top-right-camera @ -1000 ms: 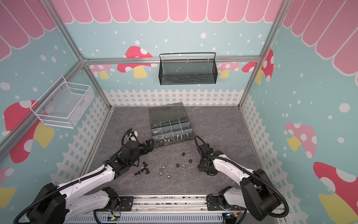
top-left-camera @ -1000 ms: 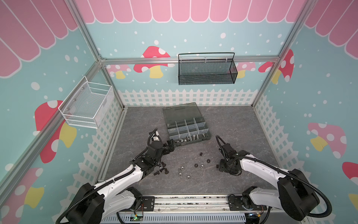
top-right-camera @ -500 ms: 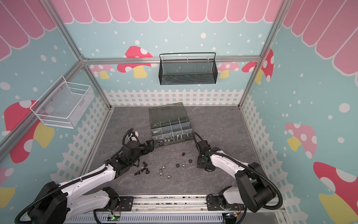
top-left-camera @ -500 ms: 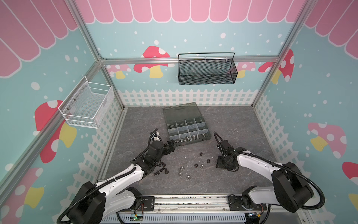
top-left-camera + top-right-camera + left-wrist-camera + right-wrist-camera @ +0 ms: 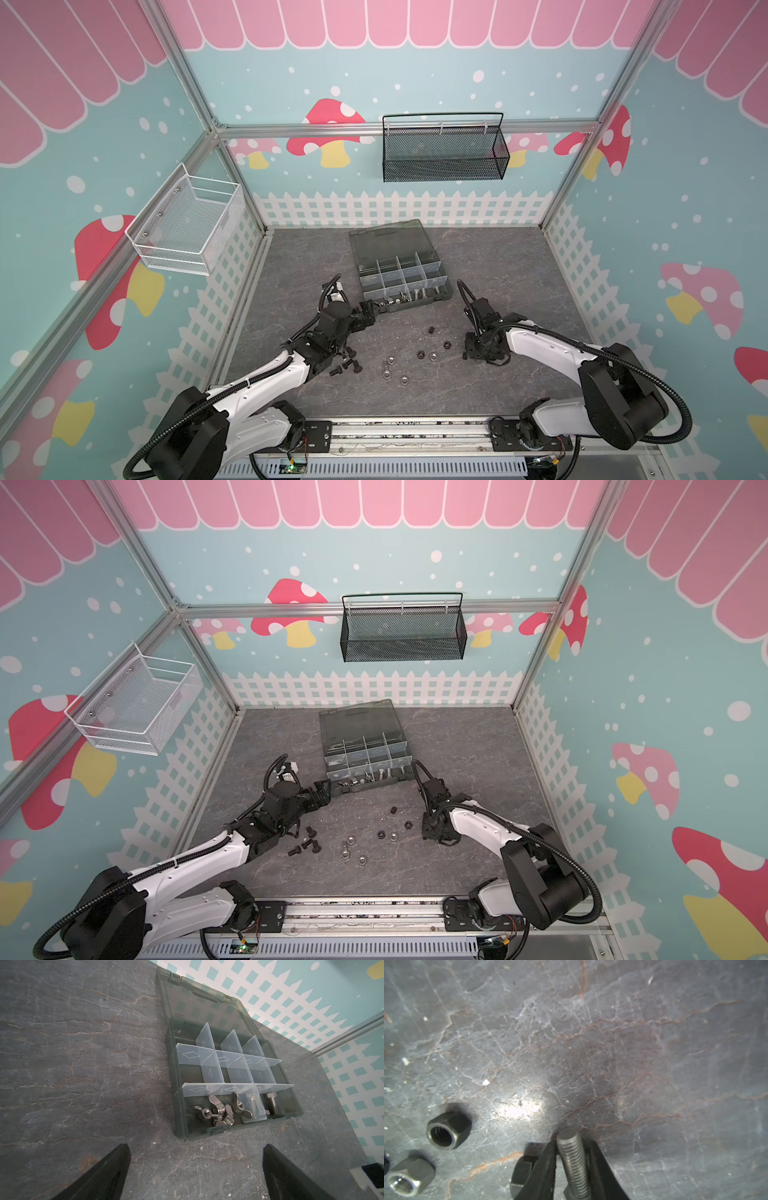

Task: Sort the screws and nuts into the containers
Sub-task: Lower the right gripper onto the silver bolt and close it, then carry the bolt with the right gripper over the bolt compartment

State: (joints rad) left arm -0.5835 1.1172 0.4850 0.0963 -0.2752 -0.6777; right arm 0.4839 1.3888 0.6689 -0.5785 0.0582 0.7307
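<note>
The right gripper is closing on a silver screw in front of the box, off its right corner. The left gripper stands wide apart by the box's front left corner. Loose nuts and black screws lie before the box; wing nuts sit in its front row

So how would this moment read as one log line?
left hand: open, beside box | right hand: closing on silver screw | nuts: loose on table
</note>
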